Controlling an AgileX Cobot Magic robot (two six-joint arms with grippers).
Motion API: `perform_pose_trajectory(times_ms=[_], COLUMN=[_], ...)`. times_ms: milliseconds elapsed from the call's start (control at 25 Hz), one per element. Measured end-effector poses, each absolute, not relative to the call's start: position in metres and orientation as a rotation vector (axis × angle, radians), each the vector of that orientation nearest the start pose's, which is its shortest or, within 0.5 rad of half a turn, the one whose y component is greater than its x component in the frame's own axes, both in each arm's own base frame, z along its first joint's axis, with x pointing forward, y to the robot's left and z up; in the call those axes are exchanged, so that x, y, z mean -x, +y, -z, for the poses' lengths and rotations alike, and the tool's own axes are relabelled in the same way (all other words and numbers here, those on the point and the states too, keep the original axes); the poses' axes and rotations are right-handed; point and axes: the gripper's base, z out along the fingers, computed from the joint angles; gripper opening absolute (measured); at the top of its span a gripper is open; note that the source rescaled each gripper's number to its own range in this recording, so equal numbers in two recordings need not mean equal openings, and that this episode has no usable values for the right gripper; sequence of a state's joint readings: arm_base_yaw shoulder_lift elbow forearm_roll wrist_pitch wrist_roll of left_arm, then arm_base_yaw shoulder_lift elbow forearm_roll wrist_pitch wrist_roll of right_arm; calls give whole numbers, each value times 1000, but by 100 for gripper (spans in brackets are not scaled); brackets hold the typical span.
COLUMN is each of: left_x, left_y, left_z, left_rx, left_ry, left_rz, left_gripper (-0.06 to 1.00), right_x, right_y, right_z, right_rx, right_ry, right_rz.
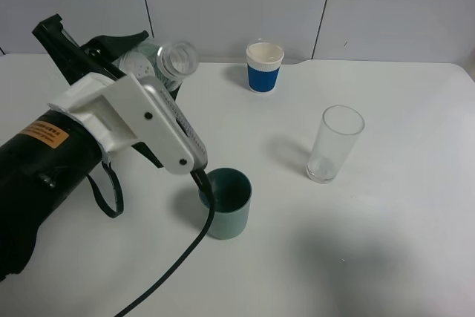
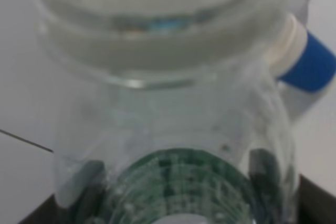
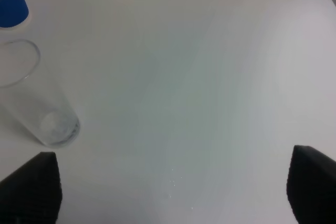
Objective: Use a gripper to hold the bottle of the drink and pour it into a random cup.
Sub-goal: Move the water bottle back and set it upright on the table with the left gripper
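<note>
My left gripper [image 1: 122, 53] is shut on the clear bottle [image 1: 159, 61] with the green label and holds it off the table, tilted far over, its open mouth [image 1: 179, 57] pointing right. In the left wrist view the bottle [image 2: 173, 108] fills the frame between the dark fingers [image 2: 86, 195]. The teal cup [image 1: 226, 202] stands upright on the table, nearer the front and to the right of the bottle; the arm's cable crosses its left rim. My right gripper [image 3: 173, 184] is open and empty above bare table, out of the high view.
A blue-and-white paper cup [image 1: 265, 67] stands at the back centre; it also shows in the left wrist view [image 2: 310, 66] and the right wrist view [image 3: 10, 1]. A tall clear glass [image 1: 335, 144] stands right of centre, seen too in the right wrist view [image 3: 37, 100]. The white table [image 1: 386, 243] spreads around them.
</note>
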State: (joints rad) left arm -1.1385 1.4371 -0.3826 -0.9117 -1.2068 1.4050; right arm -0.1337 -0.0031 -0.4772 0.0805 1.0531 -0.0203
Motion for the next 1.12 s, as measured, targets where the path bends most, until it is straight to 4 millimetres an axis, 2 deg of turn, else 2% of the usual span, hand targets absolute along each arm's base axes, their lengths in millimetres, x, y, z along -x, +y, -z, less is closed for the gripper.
perform_pose_trajectory(times_ms=[240,600,880,1120], left_x=[-161,-177,-197,-216], left_y=[-171,-163,-144,-126], left_z=[-230,-234,-223,-216], left_rx=[-725,-601,-560,-625], left_ry=[1291,1347,1499,1627], left_rz=[-197,153,316,316], left_gripper=[0,0,0,0], right_x=[2,2,2,2], right_y=[7,7,7,7], right_z=[-272,-272,-272,-272], right_rx=[-114,-114,-114,-114], right_ry=[2050,2050,2050,2050], right_rz=[-1,-1,-1,-1])
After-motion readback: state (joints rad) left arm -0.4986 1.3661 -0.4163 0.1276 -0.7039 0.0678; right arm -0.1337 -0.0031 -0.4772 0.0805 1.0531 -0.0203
